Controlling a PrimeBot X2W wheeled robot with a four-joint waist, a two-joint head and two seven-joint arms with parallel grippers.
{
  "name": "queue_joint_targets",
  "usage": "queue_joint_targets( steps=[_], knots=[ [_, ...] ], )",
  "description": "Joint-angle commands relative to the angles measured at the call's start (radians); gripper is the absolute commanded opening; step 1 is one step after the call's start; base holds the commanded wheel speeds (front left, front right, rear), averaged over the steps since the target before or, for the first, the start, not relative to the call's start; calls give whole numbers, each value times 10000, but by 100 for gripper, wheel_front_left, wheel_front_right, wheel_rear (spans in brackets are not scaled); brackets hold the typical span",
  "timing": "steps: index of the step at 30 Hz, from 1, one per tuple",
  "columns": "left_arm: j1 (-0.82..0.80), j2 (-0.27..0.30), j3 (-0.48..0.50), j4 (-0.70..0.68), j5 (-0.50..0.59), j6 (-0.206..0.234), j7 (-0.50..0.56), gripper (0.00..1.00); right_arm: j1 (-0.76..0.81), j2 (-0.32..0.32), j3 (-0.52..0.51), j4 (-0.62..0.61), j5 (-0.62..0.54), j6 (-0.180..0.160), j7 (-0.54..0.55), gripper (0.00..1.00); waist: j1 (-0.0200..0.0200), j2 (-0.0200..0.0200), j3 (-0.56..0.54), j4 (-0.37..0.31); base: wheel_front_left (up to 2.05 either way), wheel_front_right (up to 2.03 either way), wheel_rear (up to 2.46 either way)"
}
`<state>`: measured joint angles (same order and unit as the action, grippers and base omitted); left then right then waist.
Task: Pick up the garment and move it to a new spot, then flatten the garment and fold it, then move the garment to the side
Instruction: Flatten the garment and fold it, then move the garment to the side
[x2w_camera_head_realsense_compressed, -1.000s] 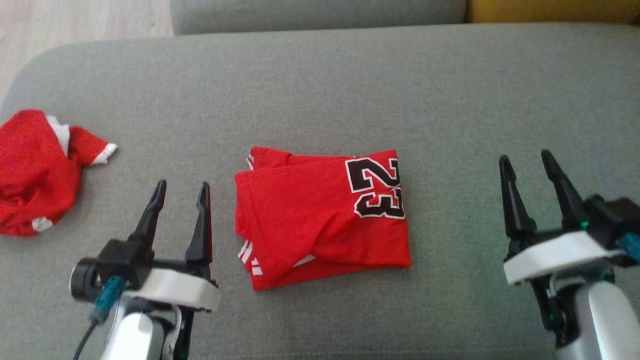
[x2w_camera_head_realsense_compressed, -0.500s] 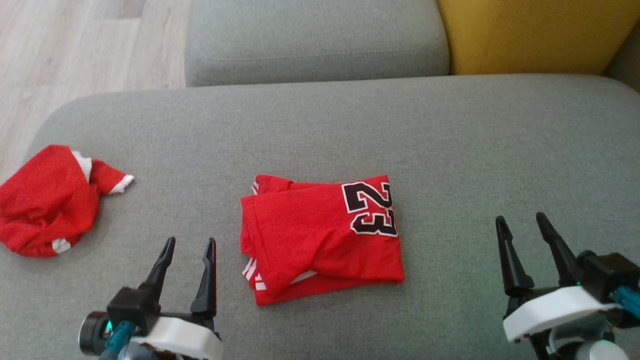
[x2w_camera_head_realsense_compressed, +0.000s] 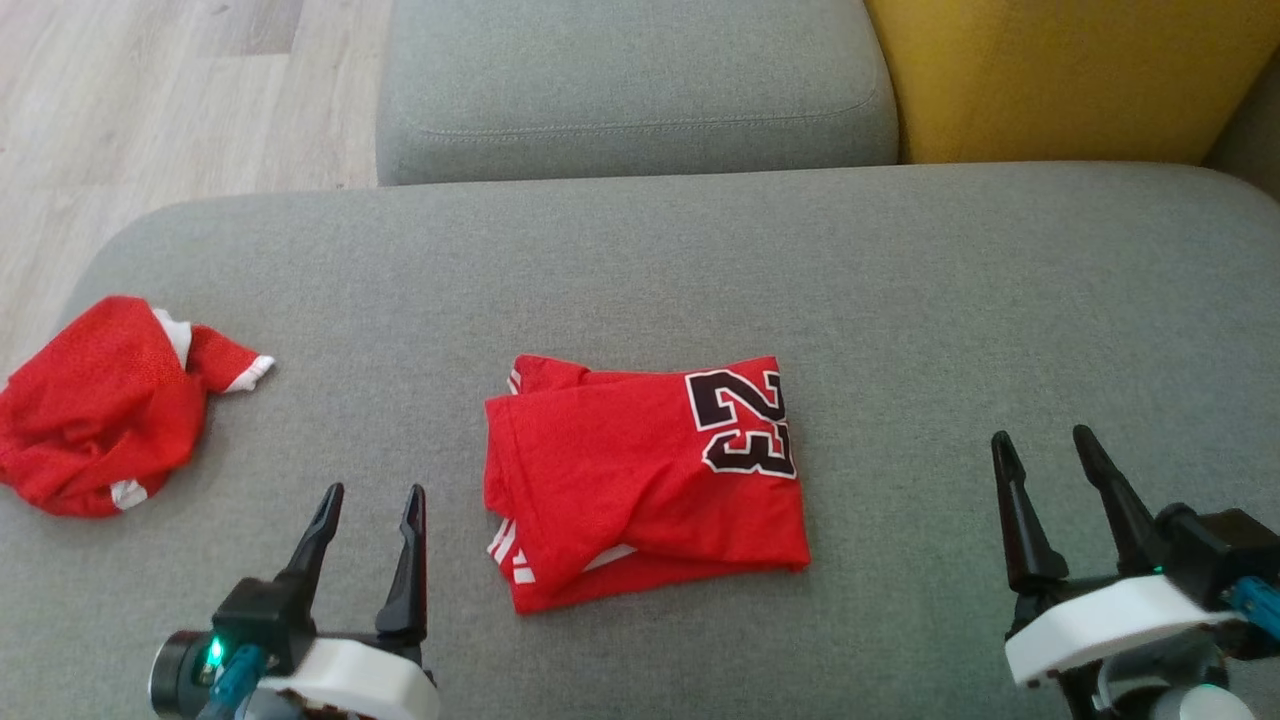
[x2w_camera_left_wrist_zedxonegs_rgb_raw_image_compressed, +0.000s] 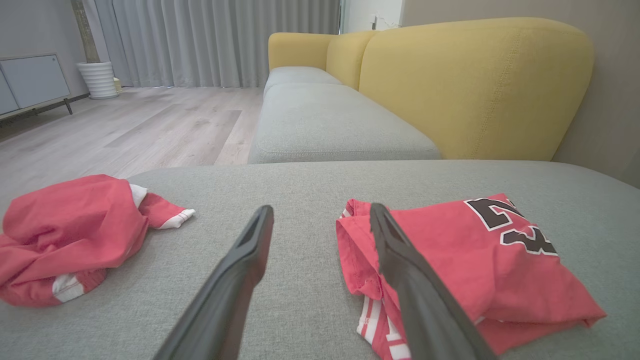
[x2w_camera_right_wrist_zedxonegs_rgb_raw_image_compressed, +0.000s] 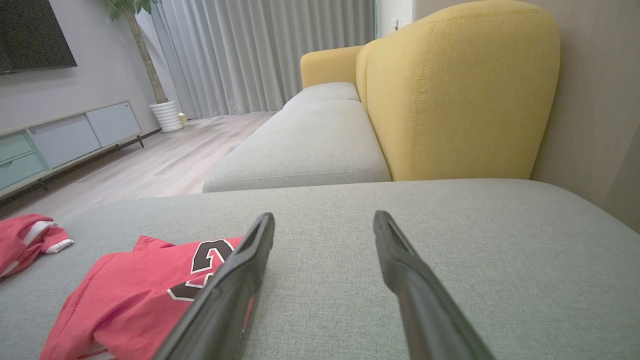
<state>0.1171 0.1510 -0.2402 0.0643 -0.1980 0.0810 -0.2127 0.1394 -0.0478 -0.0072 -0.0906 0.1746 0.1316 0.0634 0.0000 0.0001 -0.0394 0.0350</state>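
Note:
A red garment (x2w_camera_head_realsense_compressed: 620, 480) with a black "23" lies folded in the middle of the grey cushion (x2w_camera_head_realsense_compressed: 900, 300). It also shows in the left wrist view (x2w_camera_left_wrist_zedxonegs_rgb_raw_image_compressed: 450, 260) and the right wrist view (x2w_camera_right_wrist_zedxonegs_rgb_raw_image_compressed: 130, 300). My left gripper (x2w_camera_head_realsense_compressed: 374, 490) hovers open just left of its near corner, nothing between the fingers (x2w_camera_left_wrist_zedxonegs_rgb_raw_image_compressed: 320, 209). My right gripper (x2w_camera_head_realsense_compressed: 1040, 434) is open too, well to the garment's right over bare cushion (x2w_camera_right_wrist_zedxonegs_rgb_raw_image_compressed: 324, 215). A second red garment (x2w_camera_head_realsense_compressed: 100, 410) with white trim lies crumpled at the cushion's far left edge (x2w_camera_left_wrist_zedxonegs_rgb_raw_image_compressed: 70, 225).
Beyond the cushion sits another grey seat cushion (x2w_camera_head_realsense_compressed: 630, 90) beside a yellow backrest (x2w_camera_head_realsense_compressed: 1060, 80). Wooden floor (x2w_camera_head_realsense_compressed: 150, 100) lies off the left edge. Bare cushion stretches behind and to the right of the folded garment.
The head camera has tilted, so the whole picture sits lower and more sofa shows. Both open grippers have drawn back toward me relative to the folded garment. The garments have not moved.

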Motion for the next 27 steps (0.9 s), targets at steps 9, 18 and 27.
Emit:
queue_joint_targets(
  steps=[9,18,27],
  knots=[
    [-414,207,351,-372,10,168,-6,100,-222,-36,190,-381,-56,-9,20,100,0,-1,49,-12,0,0,0],
    [-514,249,308,-412,18,254,-36,100,-238,-28,135,-330,-70,-9,54,100,0,-1,195,35,0,0,0],
    [-1338,217,177,-498,54,149,-153,100,-1037,-26,565,635,55,-9,190,100,0,-1,936,707,0,0,0]
  ],
)
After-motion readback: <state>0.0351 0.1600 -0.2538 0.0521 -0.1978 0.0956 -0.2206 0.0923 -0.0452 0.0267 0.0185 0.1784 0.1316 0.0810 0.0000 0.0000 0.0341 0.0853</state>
